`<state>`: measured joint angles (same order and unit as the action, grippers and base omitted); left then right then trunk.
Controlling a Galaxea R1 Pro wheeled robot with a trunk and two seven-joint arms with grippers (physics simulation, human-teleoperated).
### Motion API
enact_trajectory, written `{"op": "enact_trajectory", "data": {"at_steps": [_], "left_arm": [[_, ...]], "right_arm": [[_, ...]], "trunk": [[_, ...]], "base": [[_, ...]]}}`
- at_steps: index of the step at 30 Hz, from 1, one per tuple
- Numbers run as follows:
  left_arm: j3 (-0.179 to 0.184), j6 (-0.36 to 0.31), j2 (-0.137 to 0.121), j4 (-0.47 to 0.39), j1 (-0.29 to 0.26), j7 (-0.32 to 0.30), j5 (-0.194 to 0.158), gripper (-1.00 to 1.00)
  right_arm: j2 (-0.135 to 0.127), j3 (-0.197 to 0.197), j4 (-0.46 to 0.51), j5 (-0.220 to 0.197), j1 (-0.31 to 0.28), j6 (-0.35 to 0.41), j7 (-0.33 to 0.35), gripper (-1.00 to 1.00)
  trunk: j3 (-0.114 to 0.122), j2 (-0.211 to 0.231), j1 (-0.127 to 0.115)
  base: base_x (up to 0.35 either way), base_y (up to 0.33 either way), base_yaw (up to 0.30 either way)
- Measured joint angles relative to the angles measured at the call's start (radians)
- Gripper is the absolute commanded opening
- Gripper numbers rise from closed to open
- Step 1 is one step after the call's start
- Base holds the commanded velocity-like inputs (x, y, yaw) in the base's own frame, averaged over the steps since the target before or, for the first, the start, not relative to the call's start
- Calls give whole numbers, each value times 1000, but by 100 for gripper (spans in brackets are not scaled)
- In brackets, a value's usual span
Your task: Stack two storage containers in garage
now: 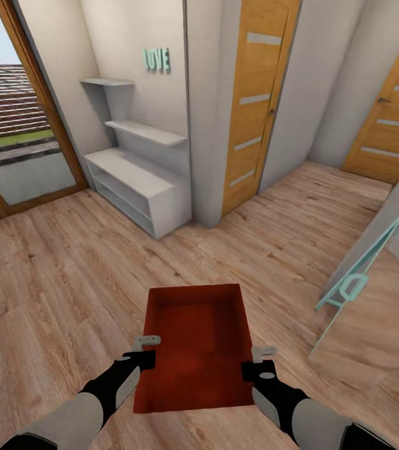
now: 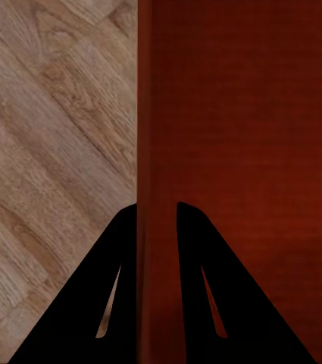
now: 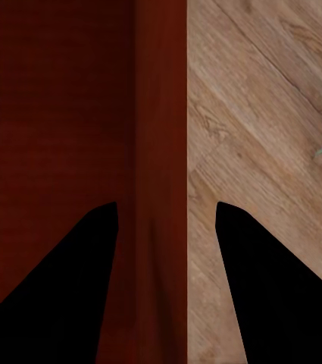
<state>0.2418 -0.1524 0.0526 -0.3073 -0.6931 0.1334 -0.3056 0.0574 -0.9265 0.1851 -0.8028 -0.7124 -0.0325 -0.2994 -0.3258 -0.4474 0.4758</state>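
One orange-red open-top storage container (image 1: 193, 337) hangs just in front of me over light wood planks, between my two arms. My left gripper (image 1: 148, 345) is shut on its left wall; in the left wrist view the fingers (image 2: 157, 208) pinch the thin wall (image 2: 157, 114) with the bin's inside (image 2: 244, 114) beside it. My right gripper (image 1: 263, 354) straddles the right wall. In the right wrist view its fingers (image 3: 167, 205) stand apart, with floor showing between one finger and the wall (image 3: 161, 114).
A white low shelf unit (image 1: 140, 187) stands ahead on the left beside a glass door (image 1: 18, 144) to the outside. Two wooden doors (image 1: 256, 106) (image 1: 393, 112) lie ahead. A teal-framed panel (image 1: 356, 275) leans at the right. Open plank floor (image 1: 68, 275) stretches ahead.
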Motion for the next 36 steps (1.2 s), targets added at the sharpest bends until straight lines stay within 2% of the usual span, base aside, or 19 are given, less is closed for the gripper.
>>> {"op": "enact_trajectory", "data": {"at_steps": [36], "left_arm": [[-1,0,0,0,0,-1,1,-100]], "right_arm": [[0,0,0,0,0,0,0,-100]], "trunk": [[0,0,0]], "base": [[323,0,0]]}}
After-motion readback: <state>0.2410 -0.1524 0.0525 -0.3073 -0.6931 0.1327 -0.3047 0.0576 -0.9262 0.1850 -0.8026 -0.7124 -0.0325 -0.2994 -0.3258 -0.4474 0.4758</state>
